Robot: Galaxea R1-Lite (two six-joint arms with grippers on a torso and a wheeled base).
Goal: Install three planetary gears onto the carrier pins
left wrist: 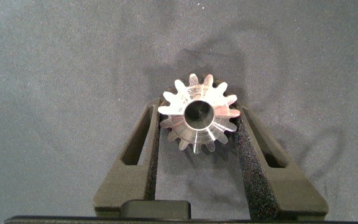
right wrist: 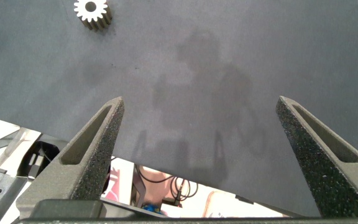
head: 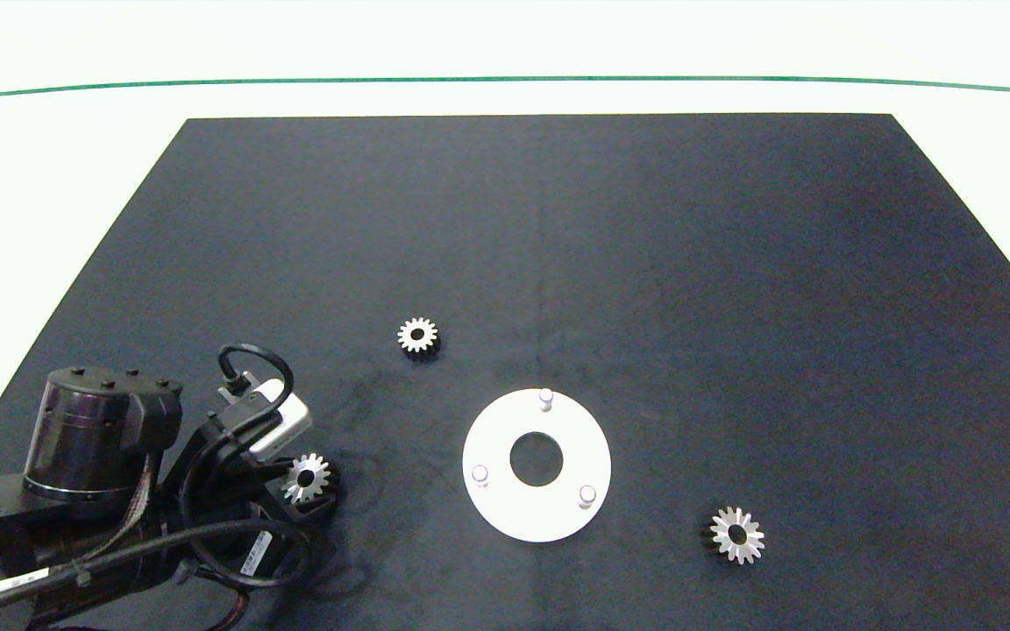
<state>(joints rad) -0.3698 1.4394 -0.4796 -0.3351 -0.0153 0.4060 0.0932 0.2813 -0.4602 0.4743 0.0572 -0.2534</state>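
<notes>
My left gripper (left wrist: 197,113) is shut on one planetary gear (left wrist: 197,116), a small silvery toothed wheel lying flat between the two fingers; in the head view this gear (head: 306,476) is at the front left of the mat. A second gear (head: 417,335) lies behind and left of the white disc (head: 505,513). The third gear (head: 737,535) lies to the disc's front right. All three carrier pins (head: 545,399) (head: 480,474) (head: 587,495) stand bare on the disc. My right gripper (right wrist: 201,102) is open above the mat, outside the head view, with a gear (right wrist: 92,12) far ahead of it.
A black mat (head: 645,263) covers the white table. The left arm (head: 102,491) fills the front left corner. The mat's near edge (right wrist: 166,163) shows under the right gripper, with cables and robot parts below it.
</notes>
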